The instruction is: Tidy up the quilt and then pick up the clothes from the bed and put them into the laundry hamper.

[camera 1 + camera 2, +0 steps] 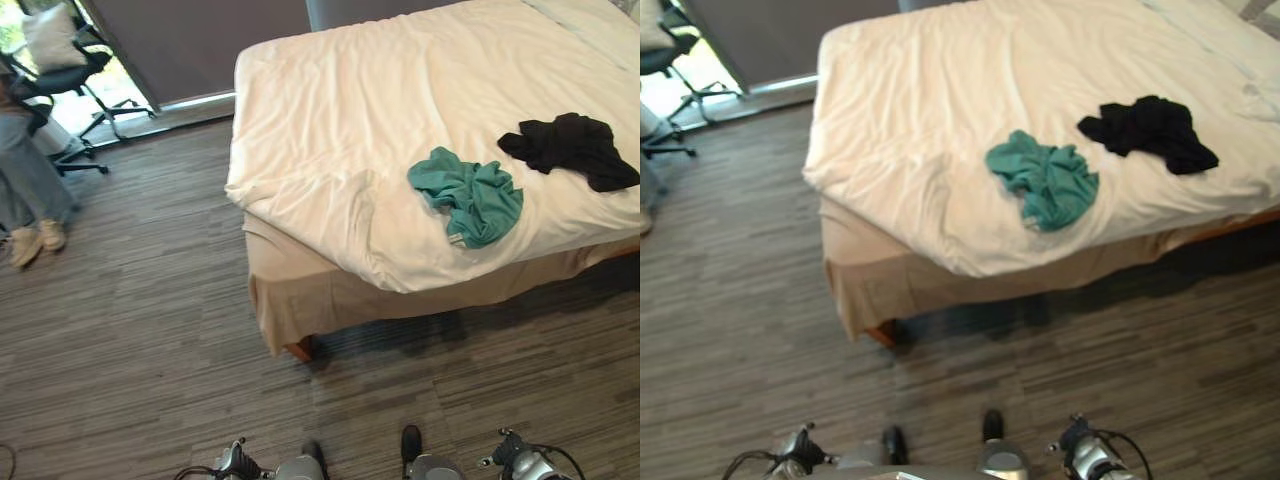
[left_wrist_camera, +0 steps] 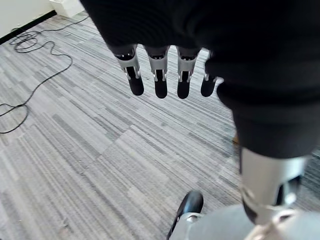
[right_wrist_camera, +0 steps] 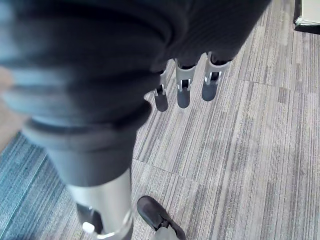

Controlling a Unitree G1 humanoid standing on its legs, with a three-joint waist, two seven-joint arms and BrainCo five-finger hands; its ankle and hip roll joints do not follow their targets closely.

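A cream quilt (image 1: 330,120) covers the bed, lying mostly flat with soft wrinkles and hanging over the near corner. A crumpled teal garment (image 1: 468,195) lies on it near the front edge. A black garment (image 1: 572,148) lies bunched just beyond, to its right. My left hand (image 2: 159,75) hangs beside me over the carpet, fingers straight and holding nothing. My right hand (image 3: 183,85) hangs the same way on the other side, fingers straight and empty. Both hands are well short of the bed.
A tan bed skirt (image 1: 300,290) hangs below the quilt, with a wooden bed leg (image 1: 300,348) at the near corner. A person (image 1: 30,180) sits at the far left by a black office chair (image 1: 70,70). Striped carpet lies between me and the bed.
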